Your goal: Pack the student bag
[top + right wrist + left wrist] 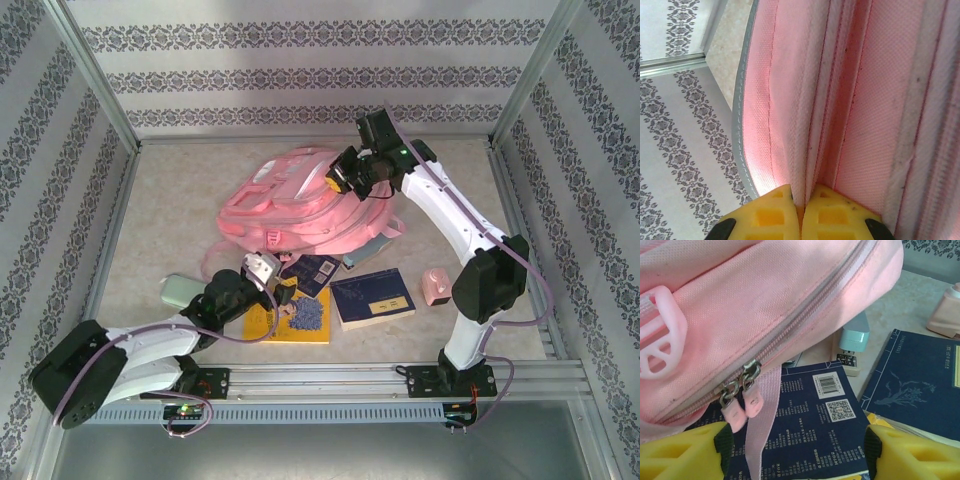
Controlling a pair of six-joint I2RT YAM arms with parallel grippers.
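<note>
Right gripper (801, 202) is pinching a fold of the student bag (285, 210), mid-table, and its wrist cam catches the seam up close. Left gripper (797, 446) is spread wide, arm low, just under two zipper pulls (740, 402) and over a dark blue book (815, 440).

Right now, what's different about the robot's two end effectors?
The left end effector is open, jaws wide apart; the right end effector is shut. The left one holds nothing, by the bag's zip pulls; the right one pinches a fold of the bag. The left is at the bag's near edge, the right at its far side. Both have yellow fingers.
</note>
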